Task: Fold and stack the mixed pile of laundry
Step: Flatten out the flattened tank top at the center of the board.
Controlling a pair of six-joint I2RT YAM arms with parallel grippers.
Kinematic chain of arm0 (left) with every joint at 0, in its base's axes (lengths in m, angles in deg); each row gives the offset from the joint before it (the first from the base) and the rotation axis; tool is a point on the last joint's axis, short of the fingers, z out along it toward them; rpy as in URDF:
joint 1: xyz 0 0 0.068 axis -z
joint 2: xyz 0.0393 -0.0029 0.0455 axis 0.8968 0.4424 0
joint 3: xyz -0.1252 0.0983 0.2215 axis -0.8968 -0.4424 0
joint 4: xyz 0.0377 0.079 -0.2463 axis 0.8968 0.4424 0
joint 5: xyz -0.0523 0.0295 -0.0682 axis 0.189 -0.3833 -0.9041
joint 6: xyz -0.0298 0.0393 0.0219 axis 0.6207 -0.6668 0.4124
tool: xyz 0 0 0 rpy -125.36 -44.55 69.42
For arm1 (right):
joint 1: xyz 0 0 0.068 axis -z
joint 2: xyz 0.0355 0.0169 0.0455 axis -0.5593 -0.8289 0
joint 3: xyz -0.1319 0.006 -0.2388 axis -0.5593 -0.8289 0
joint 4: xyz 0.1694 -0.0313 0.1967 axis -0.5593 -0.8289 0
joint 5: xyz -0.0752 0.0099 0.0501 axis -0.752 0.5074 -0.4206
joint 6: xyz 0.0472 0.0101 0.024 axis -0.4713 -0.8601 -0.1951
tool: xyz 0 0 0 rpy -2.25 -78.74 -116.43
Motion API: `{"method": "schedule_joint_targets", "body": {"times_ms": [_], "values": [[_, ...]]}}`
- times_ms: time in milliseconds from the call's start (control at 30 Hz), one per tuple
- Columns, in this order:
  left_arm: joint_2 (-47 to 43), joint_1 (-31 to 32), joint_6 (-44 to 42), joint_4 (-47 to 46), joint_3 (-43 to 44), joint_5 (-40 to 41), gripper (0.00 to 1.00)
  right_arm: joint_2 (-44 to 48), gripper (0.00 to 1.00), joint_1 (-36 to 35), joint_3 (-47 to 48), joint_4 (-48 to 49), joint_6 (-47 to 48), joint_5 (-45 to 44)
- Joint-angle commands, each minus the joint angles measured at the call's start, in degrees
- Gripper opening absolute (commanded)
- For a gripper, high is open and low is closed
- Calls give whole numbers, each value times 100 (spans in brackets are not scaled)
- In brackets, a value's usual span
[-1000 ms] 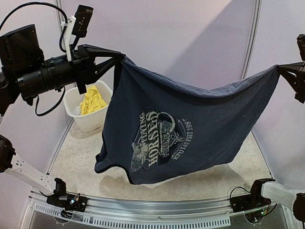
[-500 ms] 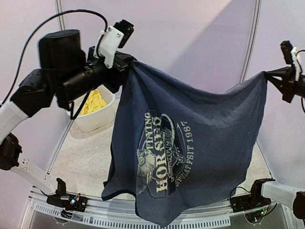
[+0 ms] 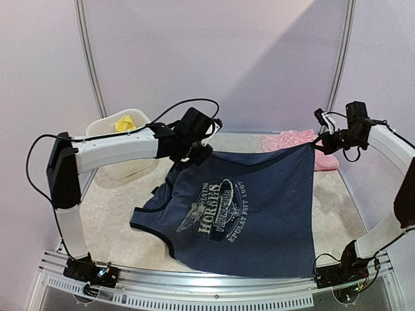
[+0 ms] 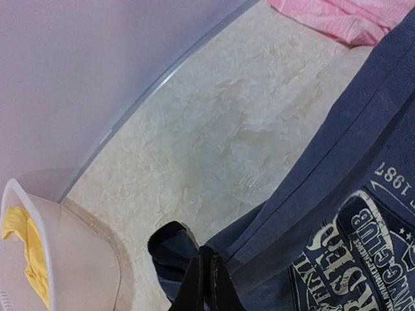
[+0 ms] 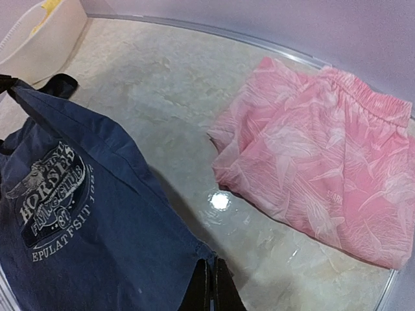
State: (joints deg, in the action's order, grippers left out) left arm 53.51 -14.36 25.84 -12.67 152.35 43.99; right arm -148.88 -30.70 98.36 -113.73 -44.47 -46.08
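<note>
The arms are now lowering onto one wide counter (image 3: 110, 208) the navy top (image 3: 272, 214), which hung in the air between the raised arms half a second ago. It is print up, its long axis running left to right, straps toward the left and hem toward the right. The white tub (image 3: 123, 170) stands at the far left. The folded pink piece (image 3: 292, 140) lies at the far right, near the top's corner, and the yellow piece (image 3: 124, 122) sits in the tub. The left hand (image 3: 200, 154) and right hand (image 3: 318, 146) each pinch a far corner of the top.
</note>
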Motion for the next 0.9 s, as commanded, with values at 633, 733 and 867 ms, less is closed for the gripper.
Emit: {"method": "schedule_joint_targets", "body": {"times_ms": [633, 733, 867], "values": [[1770, -1309, 1055, -340, 1058, -1137, 0, -3702, 0, -295, 2442, 552, -480, -1501], [1965, -1380, 1136, -251, 1332, -1326, 5, -3836, 2, -295, 2590, 574, -554, -1645], [2254, -1421, 1246, 200, 1911, -1449, 28, -4026, 17, -292, 3002, 341, -685, -1698]]}}
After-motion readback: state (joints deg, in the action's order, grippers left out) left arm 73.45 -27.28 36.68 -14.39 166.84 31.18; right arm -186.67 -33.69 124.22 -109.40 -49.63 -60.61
